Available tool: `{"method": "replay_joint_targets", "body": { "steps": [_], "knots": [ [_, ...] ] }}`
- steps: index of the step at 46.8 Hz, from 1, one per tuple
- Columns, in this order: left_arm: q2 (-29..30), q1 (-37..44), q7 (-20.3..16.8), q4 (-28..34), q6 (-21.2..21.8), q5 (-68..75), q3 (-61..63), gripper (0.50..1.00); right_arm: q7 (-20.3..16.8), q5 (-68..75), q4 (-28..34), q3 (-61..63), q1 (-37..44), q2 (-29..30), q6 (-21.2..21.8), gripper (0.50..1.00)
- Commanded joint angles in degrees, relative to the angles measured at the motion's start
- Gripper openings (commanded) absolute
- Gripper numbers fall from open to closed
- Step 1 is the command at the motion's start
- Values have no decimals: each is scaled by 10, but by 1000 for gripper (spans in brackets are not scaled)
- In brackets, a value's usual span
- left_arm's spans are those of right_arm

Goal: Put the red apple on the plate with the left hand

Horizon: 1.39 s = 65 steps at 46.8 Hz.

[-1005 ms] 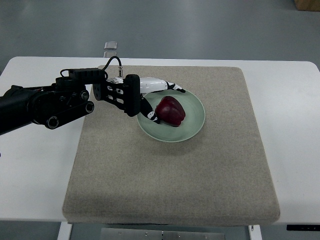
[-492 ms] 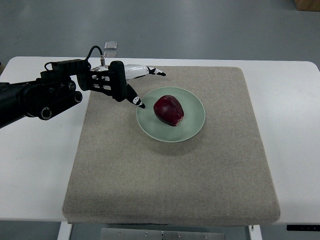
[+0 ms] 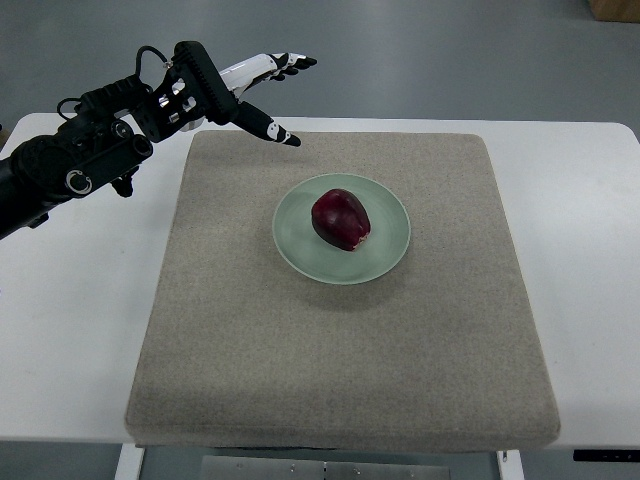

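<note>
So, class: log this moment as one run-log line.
red apple: on plate | left hand: open, empty, clear of plate | right arm: unseen

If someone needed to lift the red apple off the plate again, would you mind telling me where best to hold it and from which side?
Probably from above, fingers wrapping the widest part of the red apple. It lies near the middle of the shallow green plate, whose raised rim would hinder a low sideways approach. Its rounded body is free all around, and the open left hand is well clear of it.

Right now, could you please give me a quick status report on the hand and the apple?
Left hand open, empty, raised beyond the mat's far-left corner. Red apple resting on green plate, untouched. Nothing in the way.
</note>
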Motion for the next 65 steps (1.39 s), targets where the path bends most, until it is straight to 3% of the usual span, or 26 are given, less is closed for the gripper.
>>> {"method": "replay_joint_targets", "body": {
  "steps": [1,12,21,29,40,46,58,65],
  "knots": [
    [-4,-5,2,28,18,-68,0,992,0,0,0,0,0,0,0,964],
    [-30,-13,18,102,29,-253,0,992,0,0,0,0,1,0,0,964],
    [-59,-18,77,167,31,-394,-1,992,1,0,0,0,1,0,0,964],
    [-75,-21,117,197,36,-519,-5,992,0,0,0,0,0,0,0,964],
    [-87,-12,125,209,34,-605,-54,992,0,0,0,0,1,0,0,964],
    [-89,0,124,212,15,-606,-111,992,0,0,0,0,0,0,0,964],
    [-98,30,113,221,-90,-607,-161,992,0,0,0,0,1,0,0,964],
    [-97,56,108,221,-114,-613,-185,992,0,0,0,0,0,0,0,964]
  ]
}}
